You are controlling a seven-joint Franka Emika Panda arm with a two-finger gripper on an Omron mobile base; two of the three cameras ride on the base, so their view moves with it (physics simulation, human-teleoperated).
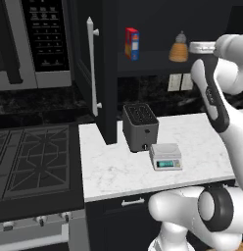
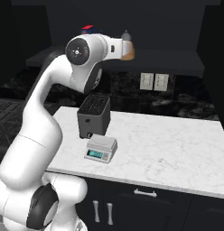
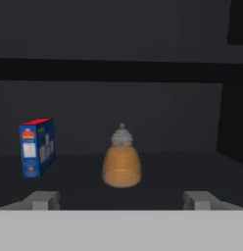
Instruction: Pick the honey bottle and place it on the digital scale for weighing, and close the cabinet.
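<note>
The honey bottle (image 3: 121, 164), amber with a pale cap, stands upright on the shelf of the open black cabinet (image 1: 79, 63). My gripper (image 3: 121, 201) is open and faces the bottle head-on from a short way in front, with both fingertips (image 3: 42, 200) wide apart and nothing between them. In the left base view the honey bottle (image 1: 179, 49) sits just left of my hand. In the right base view my hand covers only the left edge of the honey bottle (image 2: 128, 54). The digital scale (image 1: 165, 157) rests with nothing on it near the front of the white counter; the digital scale (image 2: 101, 149) is also seen from the right.
A red, blue and yellow box (image 3: 36, 147) stands on the same shelf, left of the bottle. The cabinet door with its silver bar handle (image 1: 92, 66) is swung open over the counter's left end. A dark toaster (image 1: 139, 126) sits behind the scale. A stove (image 1: 30, 162) and microwave (image 1: 42, 39) are at the left.
</note>
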